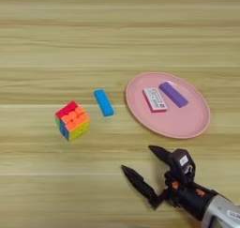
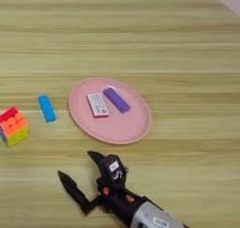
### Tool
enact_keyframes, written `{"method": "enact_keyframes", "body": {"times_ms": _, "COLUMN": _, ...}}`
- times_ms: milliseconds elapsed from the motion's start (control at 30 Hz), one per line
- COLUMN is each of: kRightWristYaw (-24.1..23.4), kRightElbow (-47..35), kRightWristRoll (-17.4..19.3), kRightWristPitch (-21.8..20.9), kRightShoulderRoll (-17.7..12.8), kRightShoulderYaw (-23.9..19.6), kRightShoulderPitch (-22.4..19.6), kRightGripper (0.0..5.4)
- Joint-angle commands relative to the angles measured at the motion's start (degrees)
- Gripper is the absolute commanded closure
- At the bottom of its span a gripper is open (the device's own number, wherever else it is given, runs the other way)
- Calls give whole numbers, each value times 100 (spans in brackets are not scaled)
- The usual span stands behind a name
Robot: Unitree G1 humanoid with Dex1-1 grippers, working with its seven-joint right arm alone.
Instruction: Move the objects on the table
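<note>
Left eye view: your puzzle cube stood on the counter, well left of the pink plate. The blue block lay between them, touching neither. On the plate, a pink-edged white card lay just beside a purple block. Your claw sat below the plate, its fingers spread apart and holding nothing.

Right eye view: you saw the same layout, with the cube at the left edge and the silver forearm entering from the bottom.
</note>
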Motion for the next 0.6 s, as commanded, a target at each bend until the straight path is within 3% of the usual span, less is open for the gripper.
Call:
{"method": "enact_keyframes", "body": {"times_ms": 33, "kRightWristYaw": -152, "kRightElbow": -181, "kRightWristRoll": -80, "kRightWristPitch": -140, "kRightShoulderRoll": 30, "kRightShoulderYaw": 197, "kRightShoulderPitch": -171, "kRightGripper": 5}}
{"method": "enact_keyframes", "body": {"times_ms": 167, "kRightWristYaw": -407, "kRightElbow": -119, "kRightWristRoll": -279, "kRightWristPitch": -163, "kRightShoulderRoll": 169, "kRightShoulderYaw": 394, "kRightShoulderPitch": -484, "kRightGripper": 5}}
{"method": "enact_keyframes", "body": {"times_ms": 300, "kRightWristYaw": -810, "kRightElbow": 178, "kRightWristRoll": -845, "kRightWristPitch": -332, "kRightShoulderRoll": 317, "kRightShoulderYaw": 706, "kRightShoulderPitch": -700, "kRightGripper": 5}}
{"method": "enact_keyframes", "body": {"times_ms": 400, "kRightWristYaw": -1110, "kRightElbow": 452, "kRightWristRoll": -1053, "kRightWristPitch": -409, "kRightShoulderRoll": 505, "kRightShoulderYaw": 849, "kRightShoulderPitch": -773, "kRightGripper": 5}}
{"method": "enact_keyframes", "body": {"times_ms": 600, "kRightWristYaw": -1409, "kRightElbow": 698, "kRightWristRoll": -1172, "kRightWristPitch": -542, "kRightShoulderRoll": 775, "kRightShoulderYaw": 1044, "kRightShoulderPitch": -927, "kRightGripper": 5}}
